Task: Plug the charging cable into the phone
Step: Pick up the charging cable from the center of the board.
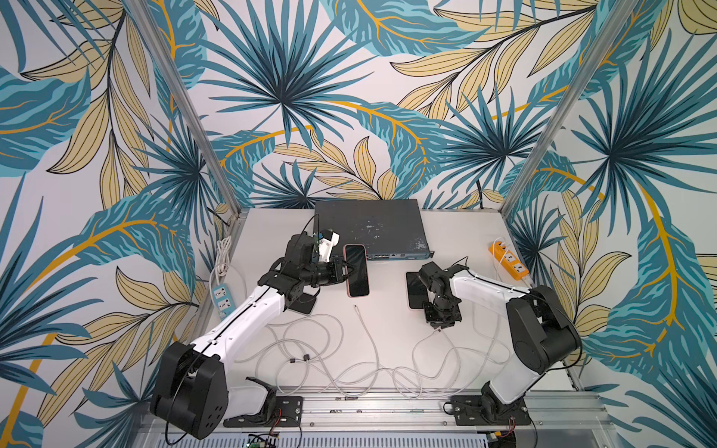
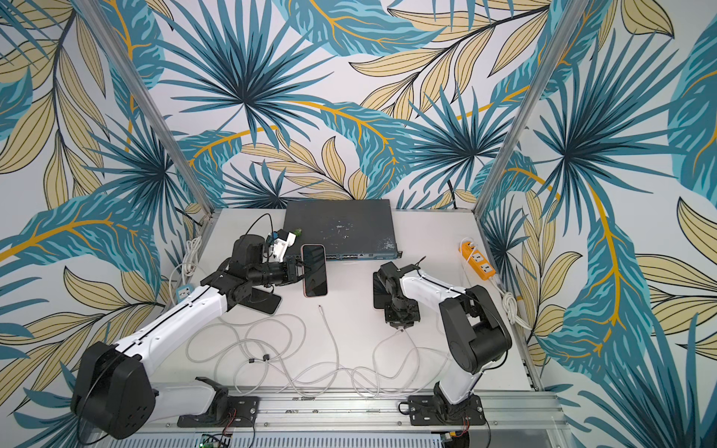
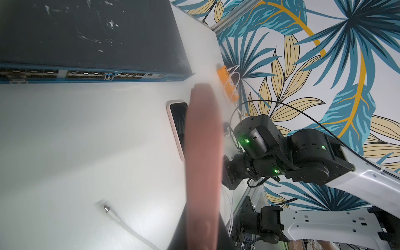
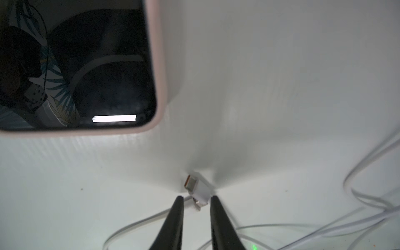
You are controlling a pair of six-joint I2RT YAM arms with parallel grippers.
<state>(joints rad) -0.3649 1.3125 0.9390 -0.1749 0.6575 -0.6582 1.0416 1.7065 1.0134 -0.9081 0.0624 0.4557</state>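
The left claw [image 1: 346, 272] is clenching the left long edge of a pink-cased phone [image 1: 357, 271], holding it screen up over the middle of the white desk [image 1: 392, 294]. In both top views the phone's far end is overlapping the front edge of the dark network switch [image 1: 372, 227]. To the right, the right claw [image 1: 439, 327] is pointing down at the desk. Its black fingers [image 4: 175, 216] are straddling the rear of the white plug [image 4: 198, 186] of the charging cable [image 4: 138, 221], but I cannot tell whether they are pinching it. A second pink-cased phone [image 1: 414, 290] is lying flat just beyond that plug, partly under the right arm. Another loose cable tip [image 1: 355, 307] is lying near the held phone's near end.
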